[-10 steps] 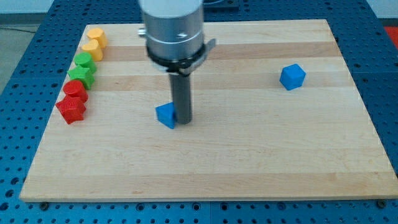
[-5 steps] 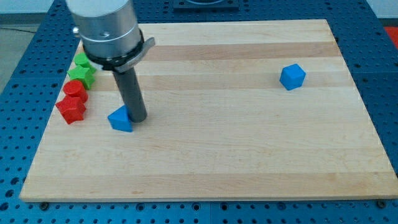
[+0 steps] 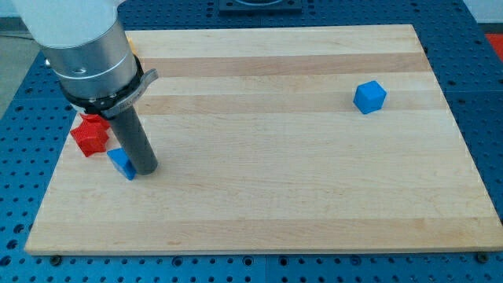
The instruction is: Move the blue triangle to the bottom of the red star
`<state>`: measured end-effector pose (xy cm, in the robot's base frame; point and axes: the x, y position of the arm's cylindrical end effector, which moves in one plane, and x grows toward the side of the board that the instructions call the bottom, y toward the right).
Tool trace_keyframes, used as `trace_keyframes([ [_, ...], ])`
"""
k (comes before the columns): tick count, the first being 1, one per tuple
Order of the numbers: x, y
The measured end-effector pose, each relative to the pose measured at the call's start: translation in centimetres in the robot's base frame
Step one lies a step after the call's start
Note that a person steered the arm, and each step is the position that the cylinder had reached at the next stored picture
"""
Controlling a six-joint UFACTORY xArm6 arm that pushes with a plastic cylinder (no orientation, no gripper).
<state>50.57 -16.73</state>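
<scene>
Tip (image 3: 145, 168) touching blue triangle (image 3: 121, 162), on triangle's right side.

Light: bright, even, from above.
Shadows: soft and short, beside the blue cube (image 3: 369, 97) and under the rod.
Glare: mild sheen on the worktop (image 3: 314, 196).
Focus: sharp throughout; no visible blur or edge distortion.
</scene>
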Motion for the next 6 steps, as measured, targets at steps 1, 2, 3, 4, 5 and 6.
trace_keyframes([
  [1,-0.3,0.5],
  [2,-0.3,-1.2],
  [3,-0.3,-2.7],
  [4,-0.3,-3.4],
  [5,-0.3,-4.4],
  [6,-0.3,-4.4],
])
